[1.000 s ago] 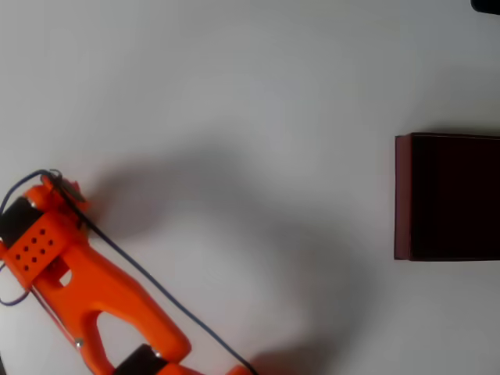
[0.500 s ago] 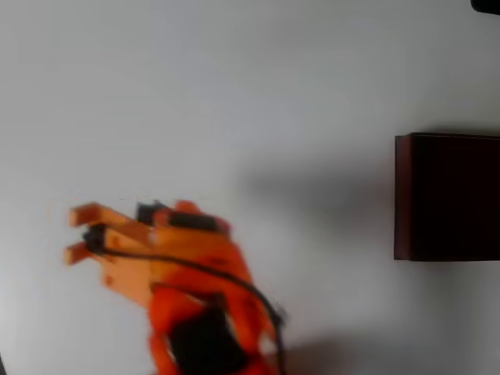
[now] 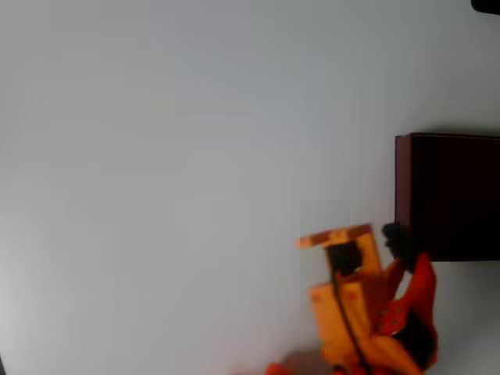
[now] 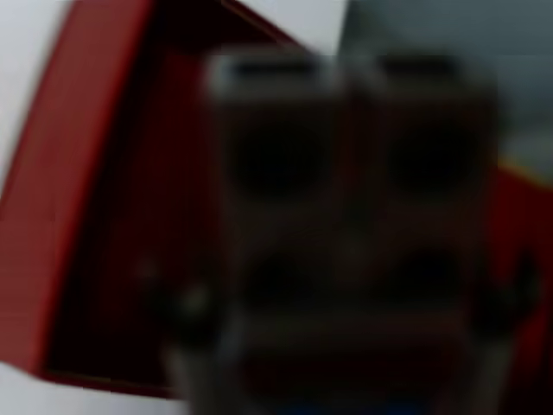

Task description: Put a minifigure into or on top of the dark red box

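Observation:
In the overhead view the dark red box (image 3: 406,195) lies at the right edge, open side up, its inside almost black. My orange gripper (image 3: 376,238) hovers at the box's lower left corner. A small dark thing (image 3: 393,237) sits at its tip against the box wall; it looks like the minifigure. In the wrist view a blurred dark grey minifigure (image 4: 346,216) with a strip of blue at the bottom hangs right before the lens, held between the fingers. The red wall and dark inside of the box (image 4: 78,190) lie behind it.
The white tabletop (image 3: 172,172) stretches bare to the left of the box. A small black object (image 3: 486,5) pokes in at the top right corner. The arm's orange body (image 3: 359,320) enters from the bottom edge.
The arm swung from the far left of the table across to the right, carrying the small dark thing, and now sits at the box's lower left corner.

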Controlling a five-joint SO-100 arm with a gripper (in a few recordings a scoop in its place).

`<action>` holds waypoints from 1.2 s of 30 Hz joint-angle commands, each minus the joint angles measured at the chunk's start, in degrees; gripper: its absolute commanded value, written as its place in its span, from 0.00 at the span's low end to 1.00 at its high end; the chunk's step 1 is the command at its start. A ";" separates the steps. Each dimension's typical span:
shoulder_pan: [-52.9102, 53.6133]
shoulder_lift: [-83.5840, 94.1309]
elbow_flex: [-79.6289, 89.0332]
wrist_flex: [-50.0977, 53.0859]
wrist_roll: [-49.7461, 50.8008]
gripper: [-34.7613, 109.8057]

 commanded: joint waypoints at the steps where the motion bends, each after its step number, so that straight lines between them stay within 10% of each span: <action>1: 5.45 -17.31 -4.04 -11.43 -1.05 0.25; 16: 12.30 -68.29 -33.22 -14.15 -6.24 0.34; 27: -3.60 -32.52 -14.59 -3.25 -13.18 0.36; 36: -46.93 18.63 6.15 10.20 -29.97 0.30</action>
